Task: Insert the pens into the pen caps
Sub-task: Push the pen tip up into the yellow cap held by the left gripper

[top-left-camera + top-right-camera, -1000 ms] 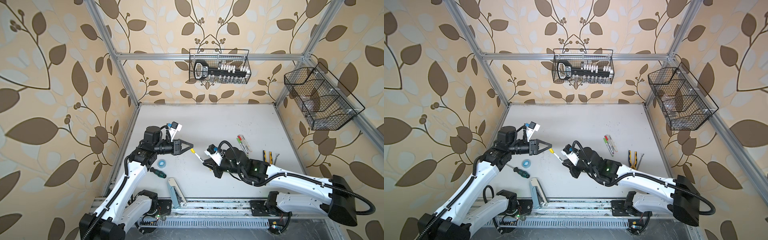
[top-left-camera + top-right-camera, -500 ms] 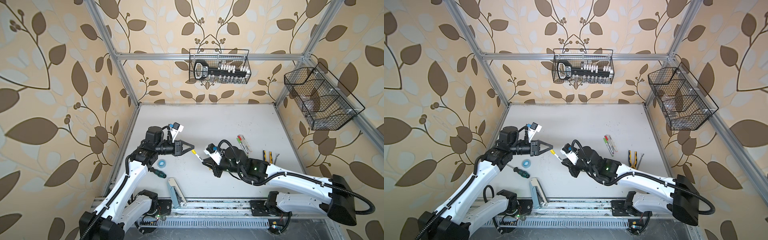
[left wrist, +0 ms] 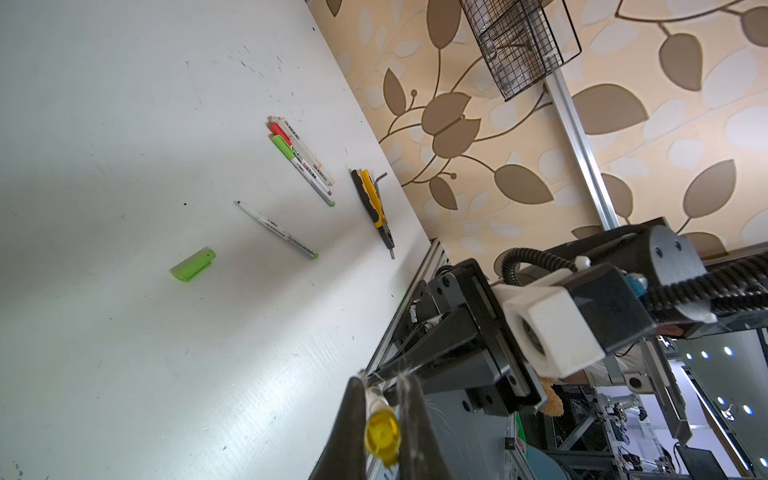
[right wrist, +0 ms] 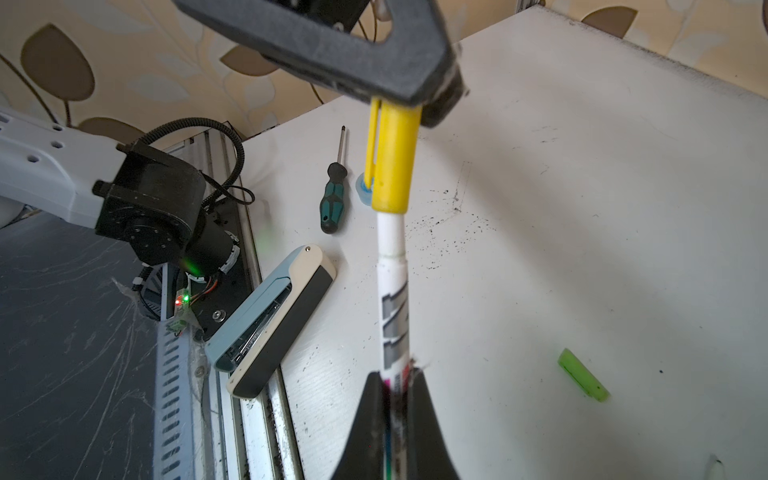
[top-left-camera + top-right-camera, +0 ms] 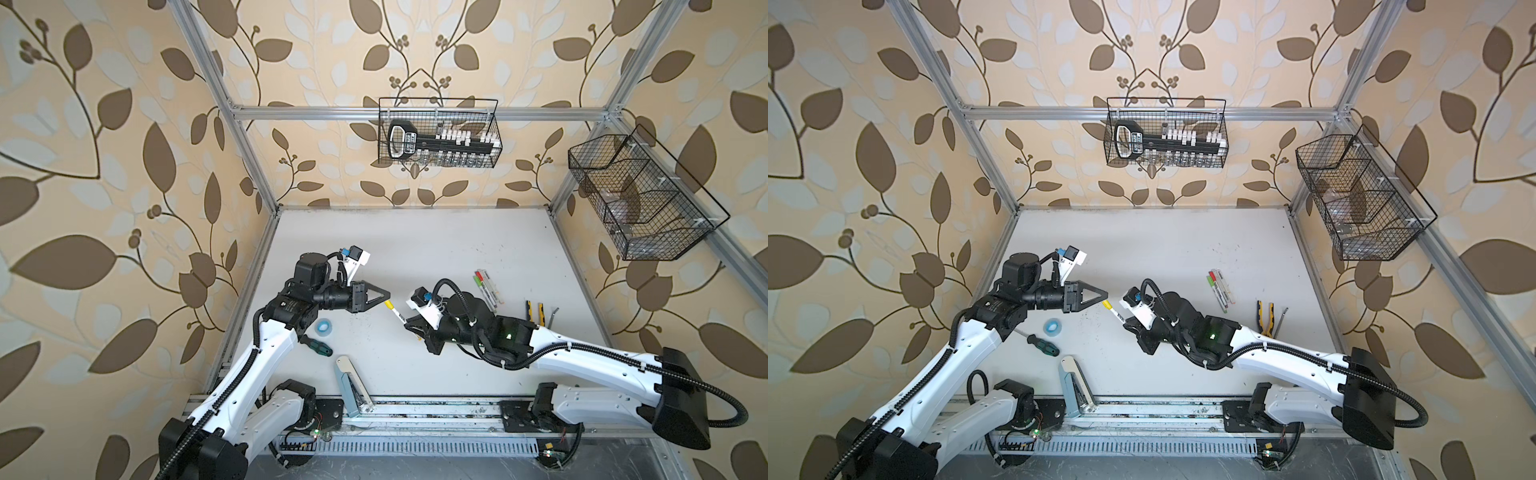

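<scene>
My left jaws pinch the yellow cap; my right jaws grip the pen by its barrel. Both hang above the worktop, on one line, pen nose inside the cap, collar bare: I'd push straight along that axis.

My arms: white shells, black joint housings, ribbed black cables; left claw, right claw black, triangular; white wrist-camera blocks; green lamp on right forearm.
</scene>
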Controlling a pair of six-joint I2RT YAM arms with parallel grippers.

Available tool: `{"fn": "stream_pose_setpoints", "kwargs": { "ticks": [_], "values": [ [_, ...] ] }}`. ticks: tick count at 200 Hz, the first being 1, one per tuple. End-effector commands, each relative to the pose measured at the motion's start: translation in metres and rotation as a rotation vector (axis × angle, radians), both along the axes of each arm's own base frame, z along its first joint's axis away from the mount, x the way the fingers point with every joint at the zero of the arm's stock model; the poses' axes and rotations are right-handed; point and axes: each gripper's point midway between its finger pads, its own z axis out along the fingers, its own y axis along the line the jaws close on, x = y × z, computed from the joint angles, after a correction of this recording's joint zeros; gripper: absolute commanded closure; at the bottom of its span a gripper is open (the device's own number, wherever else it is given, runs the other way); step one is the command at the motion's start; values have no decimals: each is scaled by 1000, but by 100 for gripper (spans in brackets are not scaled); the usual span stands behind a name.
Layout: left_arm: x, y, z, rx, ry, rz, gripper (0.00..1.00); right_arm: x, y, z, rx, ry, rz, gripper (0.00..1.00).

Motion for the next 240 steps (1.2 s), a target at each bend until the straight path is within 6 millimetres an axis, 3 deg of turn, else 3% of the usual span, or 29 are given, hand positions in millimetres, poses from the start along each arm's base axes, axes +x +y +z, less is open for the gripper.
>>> {"fn": "stream_pose_setpoints", "kwargs": {
  "ticks": [1, 20, 49, 69, 88, 112, 132, 159, 182, 224, 231, 240],
  "values": [
    [-10, -8, 10, -13, -15, -62, 98, 12, 17, 45, 103, -100, -1, 97],
    [-10, -7, 10, -12, -16, -60, 80, 14, 21, 49, 111, -101, -6, 97],
    [-10, -7, 11, -9, -19, -55, 68, 17, 27, 51, 125, -97, -15, 97],
    [-11, -6, 11, -5, -25, -54, 73, 17, 32, 49, 126, -90, -17, 97],
    [-11, -6, 12, -4, -30, -54, 88, 18, 36, 46, 124, -82, -16, 96],
    [-12, -6, 13, -8, -35, -60, 100, 17, 38, 45, 126, -76, -17, 96],
    [-13, -7, 15, -14, -41, -67, 100, 19, 39, 45, 124, -75, -23, 94],
    [-14, -7, 16, -17, -46, -70, 100, 21, 43, 38, 114, -47, -14, 81],
    [-15, -7, 18, -21, -50, -74, 100, 25, 47, 31, 99, -22, -10, 77],
    [-15, -6, 18, -16, -53, -66, 100, 30, 50, 30, 85, -15, -23, 92],
    [-15, -6, 19, -15, -56, -65, 93, 30, 49, 31, 87, -16, -26, 94],
    [-15, -5, 20, -14, -53, -61, 75, 31, 48, 32, 90, -16, -33, 96]
  ]
}}
